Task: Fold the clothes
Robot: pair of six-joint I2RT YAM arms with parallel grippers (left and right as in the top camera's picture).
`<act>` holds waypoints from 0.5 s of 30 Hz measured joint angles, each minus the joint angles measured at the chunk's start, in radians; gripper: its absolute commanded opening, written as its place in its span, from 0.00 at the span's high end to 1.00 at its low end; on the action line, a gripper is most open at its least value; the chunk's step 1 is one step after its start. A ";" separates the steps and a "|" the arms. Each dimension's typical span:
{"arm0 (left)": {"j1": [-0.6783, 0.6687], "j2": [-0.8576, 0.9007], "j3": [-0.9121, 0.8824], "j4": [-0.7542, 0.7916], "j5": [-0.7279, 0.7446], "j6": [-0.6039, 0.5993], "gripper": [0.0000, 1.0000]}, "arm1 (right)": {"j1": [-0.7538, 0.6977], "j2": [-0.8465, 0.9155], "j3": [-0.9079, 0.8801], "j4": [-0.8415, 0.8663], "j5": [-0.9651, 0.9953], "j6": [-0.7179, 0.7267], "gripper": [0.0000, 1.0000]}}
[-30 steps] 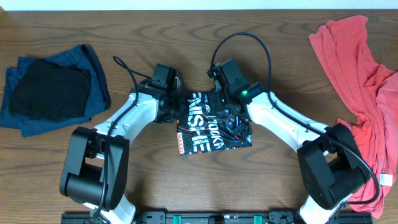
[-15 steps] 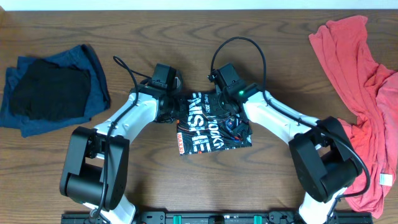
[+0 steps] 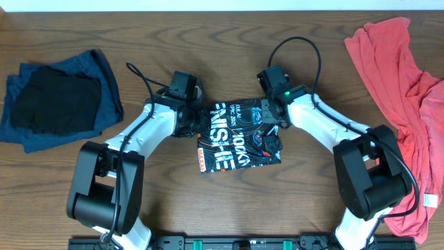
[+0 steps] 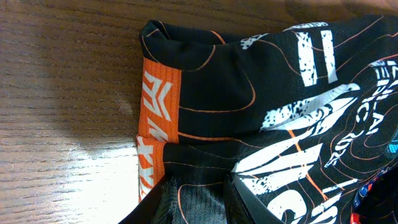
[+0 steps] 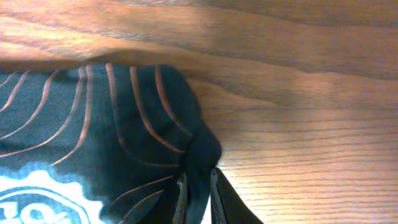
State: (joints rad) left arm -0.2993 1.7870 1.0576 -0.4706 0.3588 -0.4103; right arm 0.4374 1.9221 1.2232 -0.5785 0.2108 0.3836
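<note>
The black jersey (image 3: 239, 142) lay as a compact fold. The left gripper (image 3: 195, 119) pinched its orange-banded left edge and the right gripper (image 5: 198, 182) narrowly nipped its far right corner, judged to keep the cloth taut. The coral-red garment (image 3: 409, 90) lay unfolded, well to its right.

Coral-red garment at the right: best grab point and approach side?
Grip the coral-red garment at its upper-left edge in the overhead view, which lies flat on the bare table. Come from above, from the table-centre side; further right the cloth is bunched in folds, so probably harder to pinch cleanly.
</note>
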 measured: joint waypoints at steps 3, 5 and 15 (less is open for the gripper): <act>0.000 0.000 0.000 0.000 0.000 0.000 0.72 | -0.006 0.000 0.000 -0.001 0.008 0.003 0.87; 0.000 0.000 0.000 0.000 0.000 0.000 0.73 | -0.007 0.000 0.000 -0.009 0.010 0.003 0.87; 0.000 0.000 0.000 0.000 0.000 0.000 0.73 | -0.008 -0.145 0.000 -0.132 -0.075 -0.006 0.86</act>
State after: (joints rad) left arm -0.2993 1.7870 1.0576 -0.4709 0.3588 -0.4103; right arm 0.4297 1.7775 1.2236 -0.7105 0.1360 0.3775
